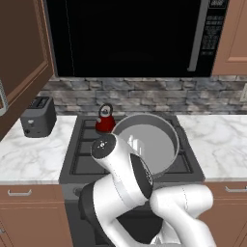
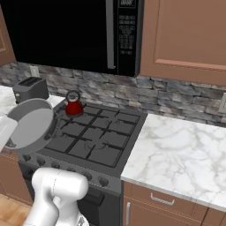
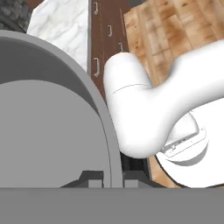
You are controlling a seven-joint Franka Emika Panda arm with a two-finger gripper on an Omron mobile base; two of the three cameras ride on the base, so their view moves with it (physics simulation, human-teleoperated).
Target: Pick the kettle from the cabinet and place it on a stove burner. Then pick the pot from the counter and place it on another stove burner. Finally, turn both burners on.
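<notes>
Grey metal sits pinched between the gripper (image 3: 106, 178) fingertips: the jaws are clenched on the thin rim of the pot (image 1: 149, 140), one dark tip inside the wall and one outside in the hand view. From that single edge grip the whole wide bowl hangs outward and tilted, its open mouth turned toward the base cameras rather than upward, so the weight levers hard on a small contact; my judgement is that the pot could swivel in the jaws or slip free, especially if the wrist rotates quickly to level it. Just beyond the pot's far edge stands the red kettle (image 1: 105, 119) on a rear burner of the stove (image 2: 99, 139), upright and apart from the pot but near it in the left base view; a swing toward the back could knock it over. Lowering the pot while it is canted would land one edge on the grate first and might jar it loose. The arm (image 1: 126, 176) is folded tightly over the stove front, elbow low, forearm raised, hand turned so it looks back down at the floor and drawers.
</notes>
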